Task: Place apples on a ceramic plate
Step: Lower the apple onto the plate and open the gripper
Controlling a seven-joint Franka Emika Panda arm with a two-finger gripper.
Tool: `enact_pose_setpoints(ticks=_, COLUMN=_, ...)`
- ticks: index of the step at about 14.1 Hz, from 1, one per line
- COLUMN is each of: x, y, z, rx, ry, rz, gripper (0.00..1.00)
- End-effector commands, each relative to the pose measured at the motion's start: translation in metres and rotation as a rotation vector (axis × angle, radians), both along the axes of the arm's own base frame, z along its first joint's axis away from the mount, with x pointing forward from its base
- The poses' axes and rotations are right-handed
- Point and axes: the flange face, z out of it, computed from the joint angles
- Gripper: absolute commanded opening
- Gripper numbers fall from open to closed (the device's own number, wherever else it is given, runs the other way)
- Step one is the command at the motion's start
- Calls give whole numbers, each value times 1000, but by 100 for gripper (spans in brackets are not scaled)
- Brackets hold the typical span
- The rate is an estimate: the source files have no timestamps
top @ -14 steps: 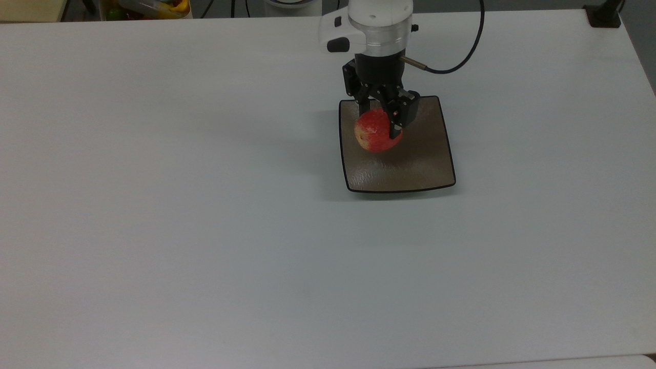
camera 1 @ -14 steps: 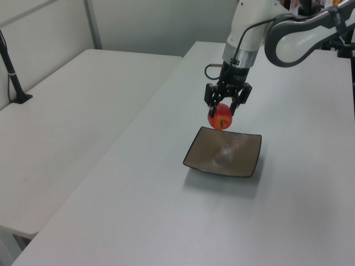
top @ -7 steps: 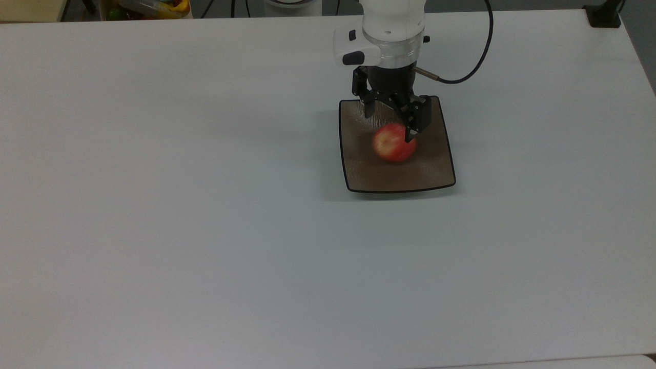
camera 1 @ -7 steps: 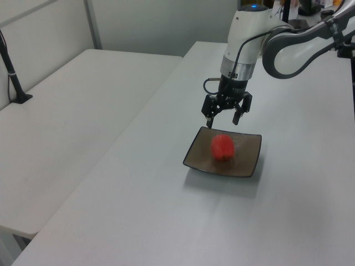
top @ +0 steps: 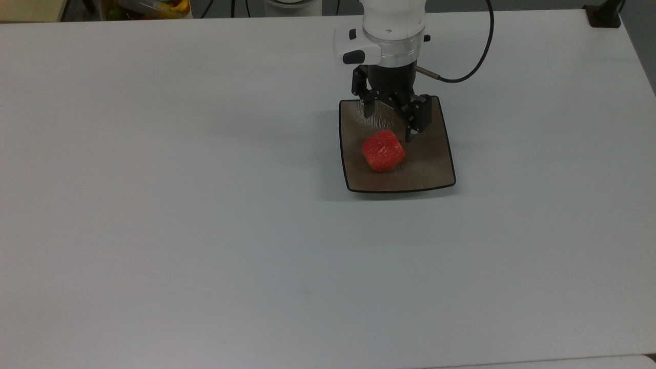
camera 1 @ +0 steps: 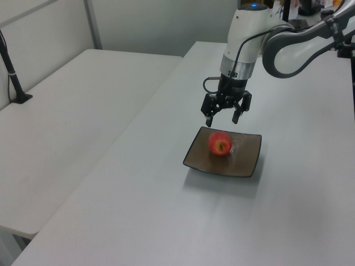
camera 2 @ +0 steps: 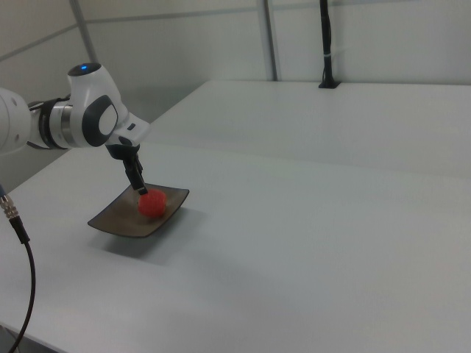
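Apple [top: 383, 150] on brown plate [top: 431, 171], jaws parted and empty above it, white table [top: 179, 230] around.

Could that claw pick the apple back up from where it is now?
Probably yes: the gripper hangs open just above the apple, which lies free on the plate with nothing between them.

One second ago the apple [top: 383, 150] was clamped in the hand [top: 390, 124] above the ceramic plate [top: 430, 169]; it now lies free on the plate's shallow centre, released and no longer touched by the fingers. The hand, then closed on the fruit, has spread its fingers and shifted toward the top view's right and slightly down, now above the plate's far edge. Since half a second ago the apple has settled toward the top view's left and turned, a dimple facing the left view's camera.
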Motion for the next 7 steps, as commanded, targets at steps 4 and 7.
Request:
enact_pose_setpoints(ticks=4, x=-18, y=-13, z=29, rx=-124, ry=41, rz=169, gripper=100)
enact_pose_setpoints(ticks=7, x=-33, y=-26, z=47, rx=-196, ry=95, rz=477, gripper=100)
